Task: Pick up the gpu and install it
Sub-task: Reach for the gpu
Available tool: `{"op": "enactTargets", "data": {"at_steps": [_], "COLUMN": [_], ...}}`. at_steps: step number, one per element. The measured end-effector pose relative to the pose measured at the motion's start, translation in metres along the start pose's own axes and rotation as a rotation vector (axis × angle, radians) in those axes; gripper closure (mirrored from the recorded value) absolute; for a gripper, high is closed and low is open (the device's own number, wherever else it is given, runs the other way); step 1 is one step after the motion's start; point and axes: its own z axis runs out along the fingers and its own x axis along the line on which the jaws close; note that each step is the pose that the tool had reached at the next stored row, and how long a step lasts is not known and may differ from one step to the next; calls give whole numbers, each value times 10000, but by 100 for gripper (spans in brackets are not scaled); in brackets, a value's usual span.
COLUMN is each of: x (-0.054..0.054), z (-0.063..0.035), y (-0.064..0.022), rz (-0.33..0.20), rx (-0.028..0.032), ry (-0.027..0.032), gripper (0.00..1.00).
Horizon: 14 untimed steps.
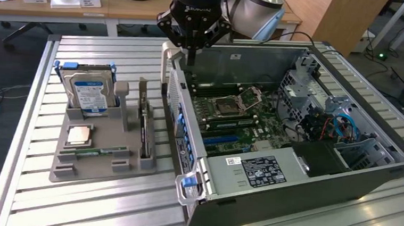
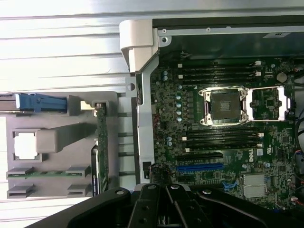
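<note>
The gripper hangs over the far corner of the open case, just above the case wall on the exterior view's left. Its fingers are pressed together and there is nothing between them.

The gpu is not yet picked up. It stands on its long edge in a slot of the gray holder. The holder lies on the table just beside the case, outside that same wall.

From the gripper, the gpu lies toward the exterior view's left, nearer to that camera, and lower, down near the table level. Its long axis runs along the case wall, almost parallel to it. In the wrist view, the card therefore appears as a thin green strip in the holder, near its edge on the wall's side.

The drive stands in the same holder, further to the exterior view's left, well apart from the gripper.

Inside the case the motherboard lies open to the view. I judge the task is at its very beginning.
</note>
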Motion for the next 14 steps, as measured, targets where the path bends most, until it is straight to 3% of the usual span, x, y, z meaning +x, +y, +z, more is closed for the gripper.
{"op": "enactTargets", "data": {"at_steps": [14], "x": [109], "z": [-2], "y": [-8], "rz": [-1], "rx": [-1], "ry": [-1], "gripper": [89]}}
